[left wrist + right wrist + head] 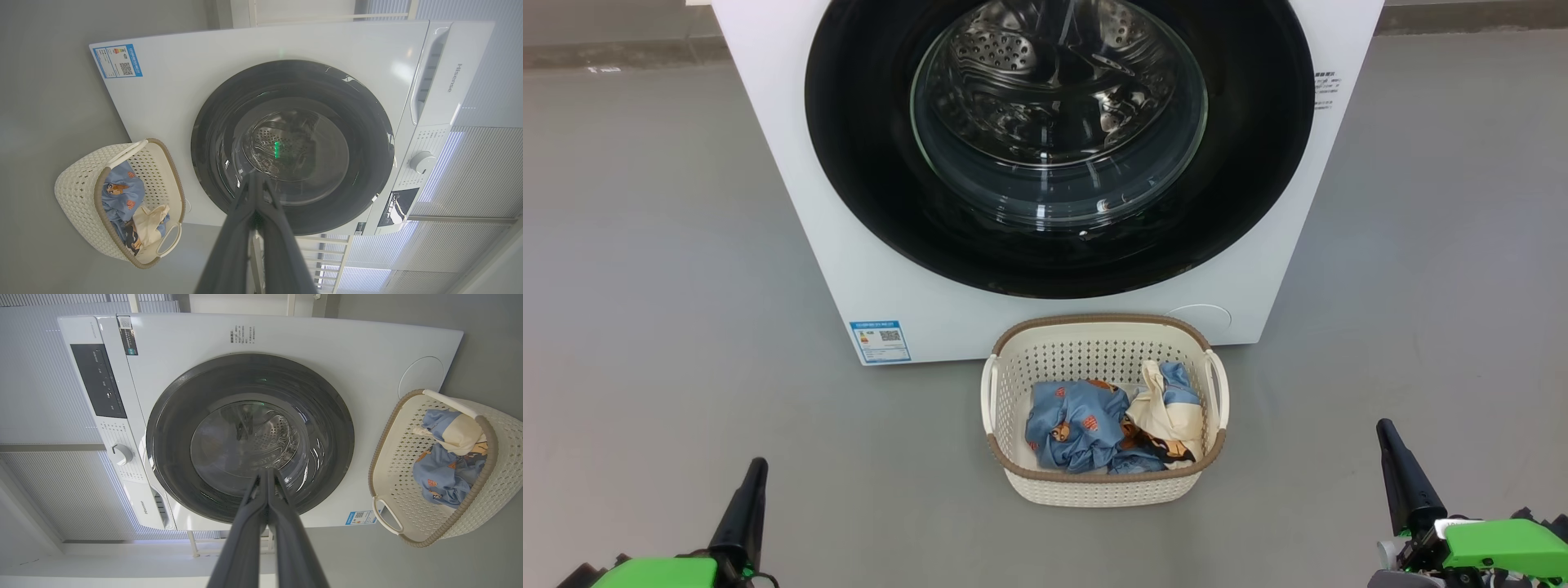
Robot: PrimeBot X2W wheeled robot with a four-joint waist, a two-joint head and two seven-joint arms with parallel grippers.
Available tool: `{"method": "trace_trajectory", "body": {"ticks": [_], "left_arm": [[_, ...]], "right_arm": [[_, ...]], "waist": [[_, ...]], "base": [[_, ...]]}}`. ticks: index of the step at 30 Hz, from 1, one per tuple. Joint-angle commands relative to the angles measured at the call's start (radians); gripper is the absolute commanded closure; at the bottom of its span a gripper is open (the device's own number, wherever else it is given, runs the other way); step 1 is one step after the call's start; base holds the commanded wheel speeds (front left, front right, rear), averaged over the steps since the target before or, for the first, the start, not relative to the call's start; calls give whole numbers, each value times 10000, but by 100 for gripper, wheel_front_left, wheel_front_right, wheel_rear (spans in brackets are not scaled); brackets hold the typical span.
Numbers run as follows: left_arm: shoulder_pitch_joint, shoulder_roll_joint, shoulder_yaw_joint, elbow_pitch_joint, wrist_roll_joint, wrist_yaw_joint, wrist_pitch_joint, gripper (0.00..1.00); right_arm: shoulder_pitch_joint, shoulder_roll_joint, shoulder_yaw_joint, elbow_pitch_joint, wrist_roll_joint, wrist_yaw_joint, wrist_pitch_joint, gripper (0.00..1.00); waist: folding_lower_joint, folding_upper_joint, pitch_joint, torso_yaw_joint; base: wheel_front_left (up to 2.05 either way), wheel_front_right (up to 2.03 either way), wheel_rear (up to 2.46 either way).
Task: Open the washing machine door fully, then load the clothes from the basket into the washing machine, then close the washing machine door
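Left tool (pixel 756 467) and right tool (pixel 1383 428), both closed and empty, low at either side.

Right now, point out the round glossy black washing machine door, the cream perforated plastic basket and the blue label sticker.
Washing machine door (pixel 866 163): head view, black ring left of the glass.
Basket (pixel 1094 492): head view, front wall.
Blue label sticker (pixel 880 340): head view, its middle.

The brand name "Hisense" stands on the drawer front (pixel 466 49) of the washing machine (pixel 286 45); a blue label sticker (pixel 117 61) carries a QR code, its print too small to read.
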Motion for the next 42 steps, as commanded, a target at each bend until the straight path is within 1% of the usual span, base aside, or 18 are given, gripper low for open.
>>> {"method": "trace_trajectory", "body": {"ticks": [1, 7, 8, 9, 13, 16, 20, 24, 28, 34, 42], "left_arm": [[-424, 135, 351, -169, 147, -31, 54, 100], [-424, 134, 353, -169, 149, -31, 56, 100], [-1, 0, 5, -2, 1, 0, -1, 100], [20, -11, -6, 39, -3, 0, -6, 0], [313, -181, -49, 403, -2, 2, -13, 0], [310, -174, -71, 326, 41, 1, -82, 0], [314, -133, -128, 228, 160, 0, -203, 0], [309, -71, -167, 128, 408, -1, -328, 0], [274, -69, -156, -13, 734, -2, -445, 0], [250, 72, -285, -167, 1357, -4, -622, 0], [256, 163, -381, -394, 2486, -6, -887, 0]], "right_arm": [[-461, -41, 221, -251, -33, 16, 90, 100], [-461, -41, 221, -251, -33, 16, 91, 100], [-1, 0, 1, -1, 0, 0, 9, 100], [16, 6, 1, 50, 0, 0, -4, 0], [244, 111, 5, 469, 2, 0, -9, 0], [231, 108, 35, 431, -10, 0, -70, 0], [219, 82, 97, 393, -93, 1, -182, 0], [200, 22, 171, 369, -295, 1, -313, 0], [151, -42, 247, 345, -569, 2, -437, 0], [55, -189, 383, 329, -1423, 3, -616, 0], [-13, -260, 529, 272, -2727, 4, -879, 0]], "waist": [[0, 0, 0, 0], [0, 0, 0, 0], [0, 0, 0, 0], [0, 0, 0, 0], [0, 0, 1, 0], [3, 0, 7, 2], [23, 0, -17, 10], [2, 0, 0, 21], [1, 0, 10, 33], [1, 0, 10, 38], [0, 0, 16, 57]], "base": [[0, 0, 0], [0, 0, 0], [0, 0, 0], [0, 0, 0], [0, 0, 0], [0, 0, 0], [0, 0, 0], [0, 0, 0], [0, 0, 0], [0, 0, 0], [0, 0, 0]]}}
